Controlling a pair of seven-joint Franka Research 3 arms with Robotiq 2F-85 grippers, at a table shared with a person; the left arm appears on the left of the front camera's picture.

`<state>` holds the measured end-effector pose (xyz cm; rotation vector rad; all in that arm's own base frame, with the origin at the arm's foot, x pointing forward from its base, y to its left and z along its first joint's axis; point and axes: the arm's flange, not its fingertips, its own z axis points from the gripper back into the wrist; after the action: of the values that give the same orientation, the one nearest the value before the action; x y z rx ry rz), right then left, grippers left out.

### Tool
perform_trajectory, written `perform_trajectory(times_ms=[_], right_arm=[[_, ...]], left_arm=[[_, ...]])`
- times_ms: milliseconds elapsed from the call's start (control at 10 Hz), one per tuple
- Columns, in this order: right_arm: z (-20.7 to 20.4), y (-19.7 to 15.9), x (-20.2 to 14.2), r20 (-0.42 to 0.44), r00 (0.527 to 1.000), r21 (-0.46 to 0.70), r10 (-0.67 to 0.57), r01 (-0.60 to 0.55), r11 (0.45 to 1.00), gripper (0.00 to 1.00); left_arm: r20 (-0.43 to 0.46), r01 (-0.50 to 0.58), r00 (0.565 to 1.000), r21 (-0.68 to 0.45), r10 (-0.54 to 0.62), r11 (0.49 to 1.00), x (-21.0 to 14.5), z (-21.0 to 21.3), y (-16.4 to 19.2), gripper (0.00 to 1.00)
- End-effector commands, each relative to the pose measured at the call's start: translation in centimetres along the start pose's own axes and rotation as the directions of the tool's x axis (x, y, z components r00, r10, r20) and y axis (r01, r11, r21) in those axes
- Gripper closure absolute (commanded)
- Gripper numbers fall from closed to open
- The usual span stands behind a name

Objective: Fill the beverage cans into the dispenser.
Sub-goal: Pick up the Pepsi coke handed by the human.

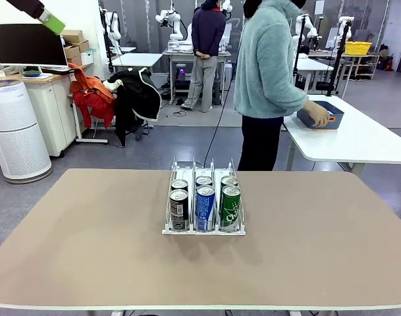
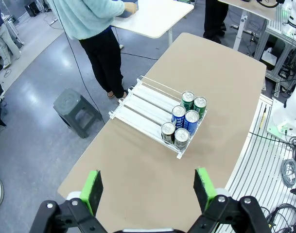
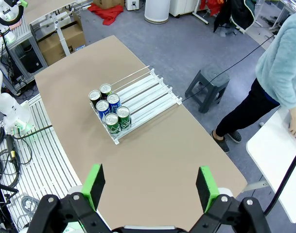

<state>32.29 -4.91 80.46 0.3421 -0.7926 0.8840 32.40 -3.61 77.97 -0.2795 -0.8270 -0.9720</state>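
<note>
The white dispenser (image 1: 204, 231) stands mid-table with several beverage cans (image 1: 205, 205) packed at its front lip: dark ones in the left lane, blue in the middle, green on the right, two per lane. Both arms are raised high above the table. In the left wrist view my left gripper (image 2: 148, 189) is open and empty, with the dispenser (image 2: 140, 104) and cans (image 2: 184, 124) far below. From the right wrist, my right gripper (image 3: 150, 187) is likewise open and empty above the dispenser (image 3: 150, 92) and cans (image 3: 109, 110). A green pad (image 1: 52, 21) of the left gripper shows at the front view's top left.
A person (image 1: 269, 79) stands beyond the far edge, turned to a white side table (image 1: 358, 141), one hand on a dark blue tub (image 1: 332, 113). A grey stool (image 2: 75, 109) stands by that edge. The tan tabletop (image 1: 88, 237) is bare around the dispenser.
</note>
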Motion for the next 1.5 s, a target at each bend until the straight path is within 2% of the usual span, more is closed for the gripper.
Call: perform_trajectory(times_ms=[0, 1400], right_arm=[[-0.03, 0.07, -0.01, -0.002, 1.0, 0.001, 0.001, -0.001, 1.0, 0.0], [-0.03, 0.07, -0.01, -0.002, 1.0, 0.001, 0.001, -0.001, 1.0, 0.0]], left_arm=[[-0.002, 0.002, 1.0, 0.002, -0.002, 1.0, 0.01, -0.01, 0.02, 0.0], [-0.002, 0.002, 1.0, 0.002, -0.002, 1.0, 0.01, -0.01, 0.02, 0.0]])
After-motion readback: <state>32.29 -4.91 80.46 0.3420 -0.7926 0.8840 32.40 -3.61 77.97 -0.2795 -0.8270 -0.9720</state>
